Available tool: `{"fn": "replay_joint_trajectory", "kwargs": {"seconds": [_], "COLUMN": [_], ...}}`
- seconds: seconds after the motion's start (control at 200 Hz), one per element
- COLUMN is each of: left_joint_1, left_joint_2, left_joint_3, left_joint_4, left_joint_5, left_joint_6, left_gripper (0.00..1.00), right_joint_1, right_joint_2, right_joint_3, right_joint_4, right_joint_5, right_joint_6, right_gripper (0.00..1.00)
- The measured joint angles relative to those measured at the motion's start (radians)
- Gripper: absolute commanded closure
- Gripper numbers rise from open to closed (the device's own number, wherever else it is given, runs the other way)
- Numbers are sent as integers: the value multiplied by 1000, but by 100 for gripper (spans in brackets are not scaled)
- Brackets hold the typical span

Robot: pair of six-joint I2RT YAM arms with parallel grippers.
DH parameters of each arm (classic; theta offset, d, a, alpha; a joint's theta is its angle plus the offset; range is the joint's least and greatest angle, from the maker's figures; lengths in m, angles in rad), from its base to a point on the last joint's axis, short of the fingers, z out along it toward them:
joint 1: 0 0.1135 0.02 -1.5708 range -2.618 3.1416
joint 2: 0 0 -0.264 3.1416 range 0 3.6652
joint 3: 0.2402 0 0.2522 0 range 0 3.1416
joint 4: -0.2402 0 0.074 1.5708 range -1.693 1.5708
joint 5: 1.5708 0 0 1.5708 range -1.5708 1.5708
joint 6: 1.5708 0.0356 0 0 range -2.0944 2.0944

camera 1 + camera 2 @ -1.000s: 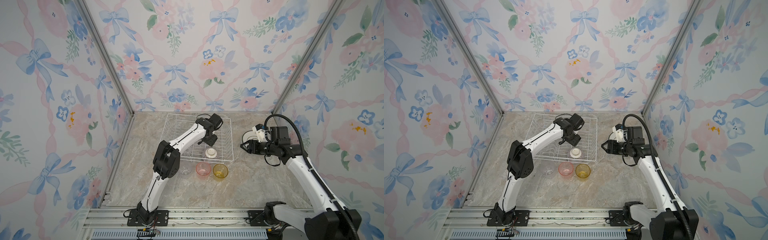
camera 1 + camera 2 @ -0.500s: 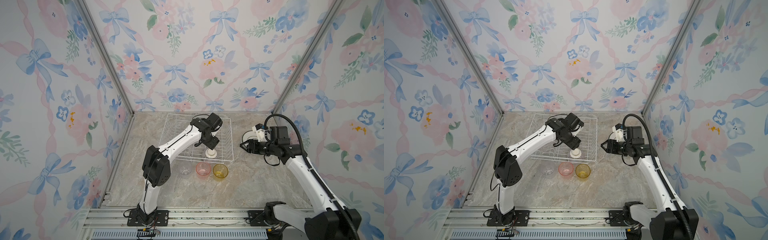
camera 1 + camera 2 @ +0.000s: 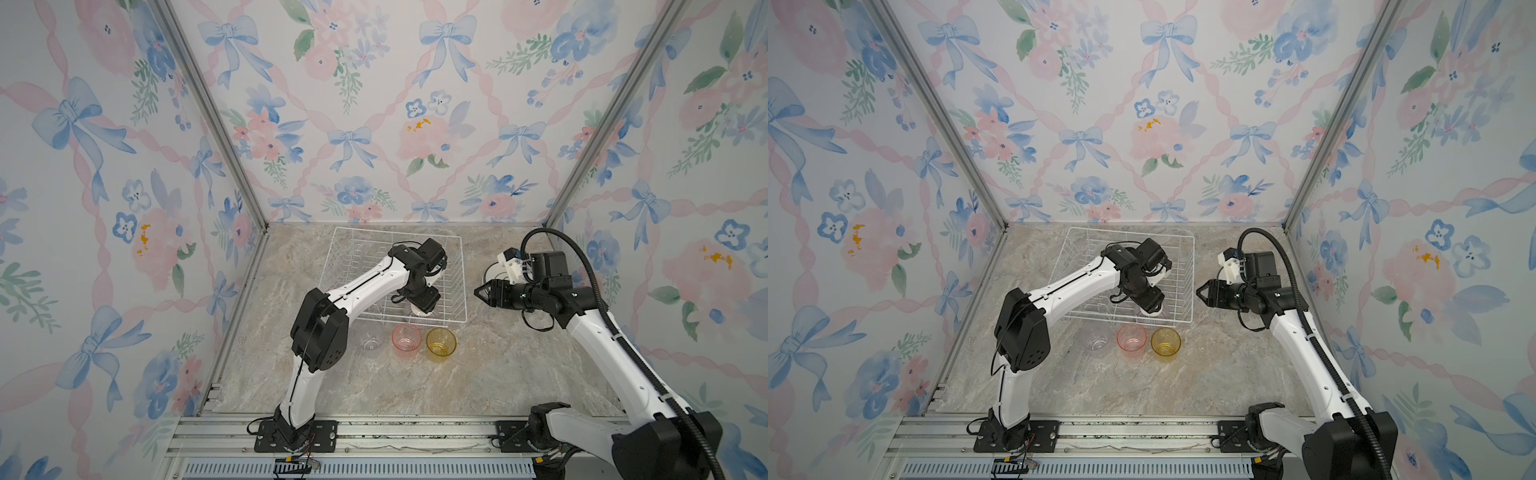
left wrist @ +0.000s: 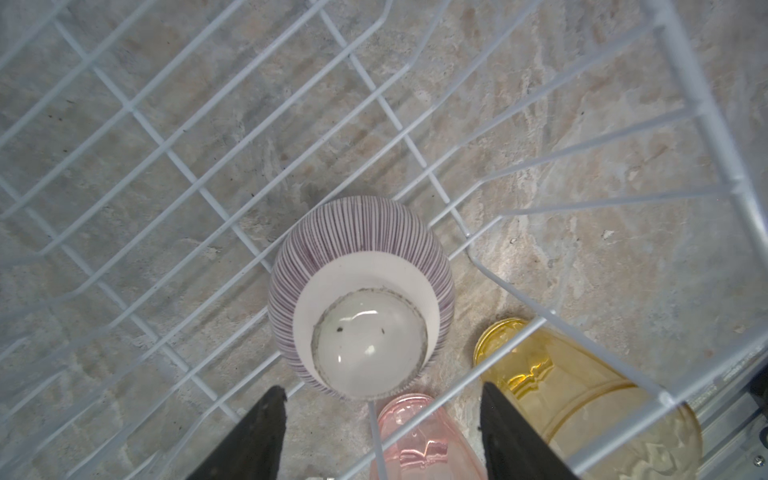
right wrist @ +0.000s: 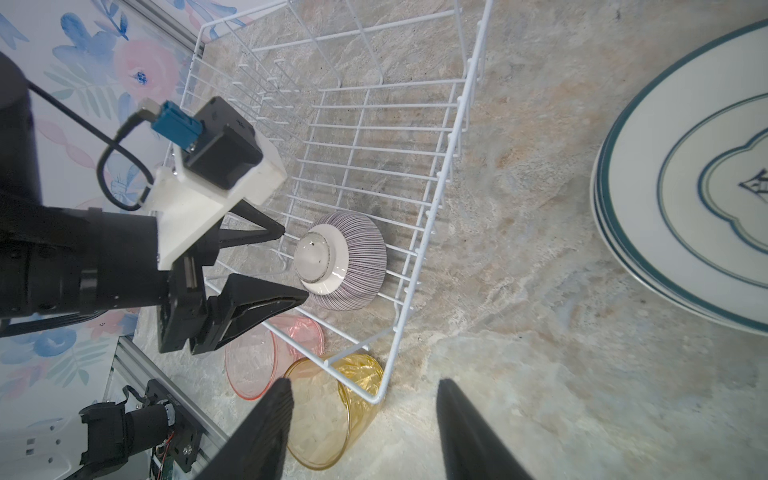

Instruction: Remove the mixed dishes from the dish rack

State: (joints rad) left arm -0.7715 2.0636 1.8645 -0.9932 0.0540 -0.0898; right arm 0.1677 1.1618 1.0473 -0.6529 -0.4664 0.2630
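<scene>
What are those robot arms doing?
They are emptying a dish rack. The left gripper hangs with its fingers open over a purple-striped bowl, which lies upside down in the rack, the only dish in it. A clear tumbler, a pink tumbler and a yellow tumbler stand on the table in front. Plates are stacked beside the rack. The right gripper hovers open, holding nothing.

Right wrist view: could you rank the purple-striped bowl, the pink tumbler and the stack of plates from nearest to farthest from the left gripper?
From the left gripper:
1. Purple-striped bowl, upside down in the dish rack, right beside it.
2. Pink tumbler, on the table just outside the rack.
3. Stack of plates, well beyond the rack.
</scene>
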Motion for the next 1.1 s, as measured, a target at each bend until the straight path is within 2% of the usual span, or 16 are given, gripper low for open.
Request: {"fn": "replay_joint_trajectory", "kwargs": {"seconds": [0.11, 0.73, 0.89, 1.1], "left_joint_1": [0, -2, -5, -6], "left_joint_2": [26, 71, 79, 93], "left_joint_3": [18, 47, 47, 47], "left_joint_4": [0, 0, 0, 0], "left_joint_5": [-1, -48, -56, -57], "left_joint_6": [-3, -4, -4, -2], "left_gripper": [23, 26, 28, 37], "right_joint_1": [0, 0, 0, 0], "right_joint_2": [0, 0, 0, 0], "right_joint_3": [0, 0, 0, 0], "right_joint_4": [0, 0, 0, 0], "right_joint_5": [8, 26, 26, 29], "right_joint_6": [0, 0, 0, 0], "right_gripper": [41, 41, 41, 41]}}
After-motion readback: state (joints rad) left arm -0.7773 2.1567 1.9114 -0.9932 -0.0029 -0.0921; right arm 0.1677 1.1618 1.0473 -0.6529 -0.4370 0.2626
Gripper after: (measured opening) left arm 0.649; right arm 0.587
